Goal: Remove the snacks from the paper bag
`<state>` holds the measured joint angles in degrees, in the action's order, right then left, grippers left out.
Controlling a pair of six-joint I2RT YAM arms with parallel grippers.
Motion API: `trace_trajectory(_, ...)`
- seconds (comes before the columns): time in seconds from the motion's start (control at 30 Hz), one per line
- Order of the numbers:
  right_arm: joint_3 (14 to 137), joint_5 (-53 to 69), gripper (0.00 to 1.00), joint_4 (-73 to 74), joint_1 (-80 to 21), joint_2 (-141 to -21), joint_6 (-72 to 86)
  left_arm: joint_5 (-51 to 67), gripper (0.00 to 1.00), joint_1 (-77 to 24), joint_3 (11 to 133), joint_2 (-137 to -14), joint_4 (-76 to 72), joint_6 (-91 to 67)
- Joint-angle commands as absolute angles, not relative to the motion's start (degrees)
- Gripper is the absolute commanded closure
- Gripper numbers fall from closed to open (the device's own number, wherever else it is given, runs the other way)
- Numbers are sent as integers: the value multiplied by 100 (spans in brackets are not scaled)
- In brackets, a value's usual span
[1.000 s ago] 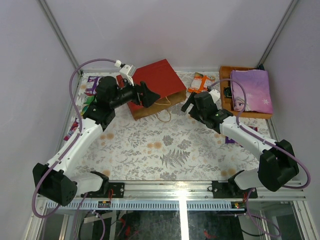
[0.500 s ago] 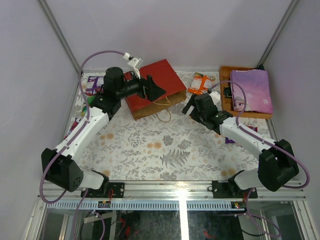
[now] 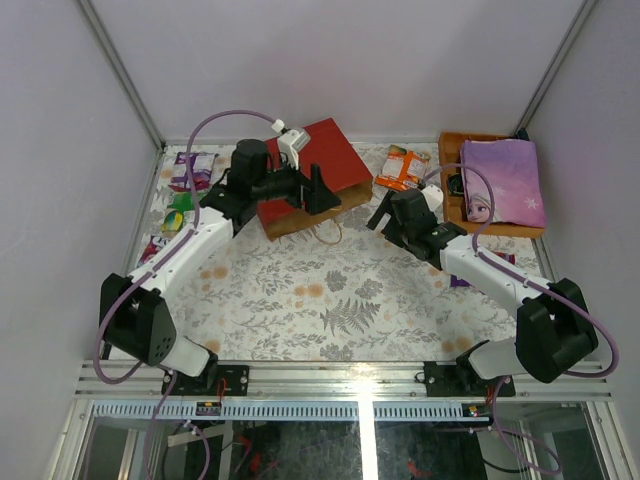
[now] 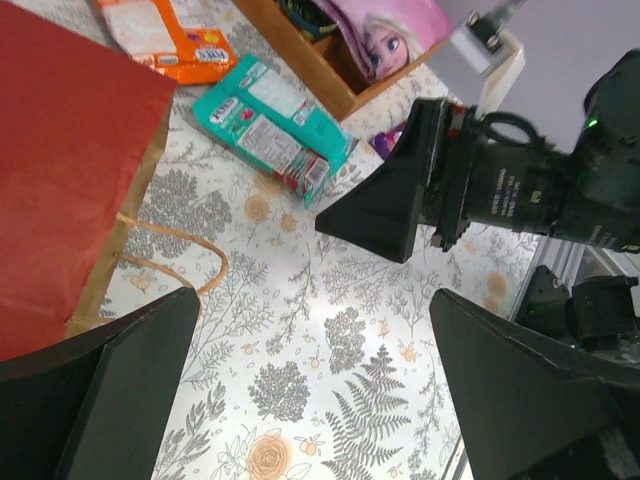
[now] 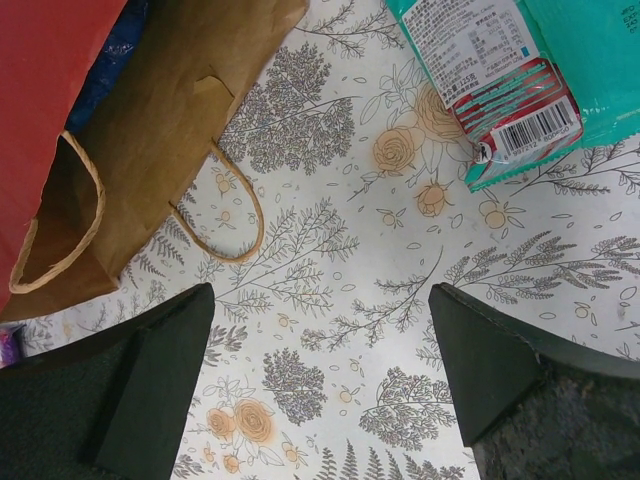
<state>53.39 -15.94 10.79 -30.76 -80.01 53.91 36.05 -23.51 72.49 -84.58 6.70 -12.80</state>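
The red paper bag (image 3: 335, 158) lies flat at the back, its brown mouth and cord handles (image 3: 325, 232) facing the near side. My left gripper (image 3: 318, 192) is open and empty, above the bag's mouth edge; the bag (image 4: 60, 150) lies to its left. My right gripper (image 3: 378, 212) is open and empty, just right of the mouth. The brown inside (image 5: 170, 110) shows a blue bag (image 5: 112, 55) within. A teal packet (image 5: 510, 70) and an orange packet (image 3: 402, 166) lie right of the bag. Purple (image 3: 192, 170), green (image 3: 180, 200) and red packets lie at the left.
An orange wooden tray (image 3: 452, 150) at the back right holds the flat purple princess item (image 3: 503, 180). A small purple packet (image 3: 460, 281) pokes out under my right forearm. Cage posts and walls close in the back and sides.
My left arm has moved slightly right and down over the bag; its gripper now hangs at the mouth edge. The right arm has hardly moved.
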Motion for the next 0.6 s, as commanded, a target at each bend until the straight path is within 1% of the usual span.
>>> trace_trajectory(0.0,5302,-1703,3,878,-3017,-7869,5356,3079,0,-2616,7381,-8477,1014,-693)
trace_trajectory(0.1,5262,-1722,3,849,-2991,-7834,5349,1734,0,-3075,7158,-7985,748,-281)
trace_trajectory(0.17,5226,-1708,3,816,-2967,-7818,5352,1517,0,-3197,6720,-7608,86,-11)
trace_trajectory(0.23,5206,-1668,3,800,-2950,-7822,5354,1156,0,-3187,6371,-7364,-437,-164)
trace_trajectory(0.33,5176,-1626,3,782,-2917,-7817,5345,878,0,-3130,6367,-7424,-249,-219)
trace_trajectory(0.4,5133,-1617,3,759,-2899,-7801,5336,1095,0,-3121,6460,-7548,-68,-118)
trace_trajectory(0.57,5083,-1569,3,732,-2824,-7787,5325,2568,0,-3122,6837,-7851,369,52)
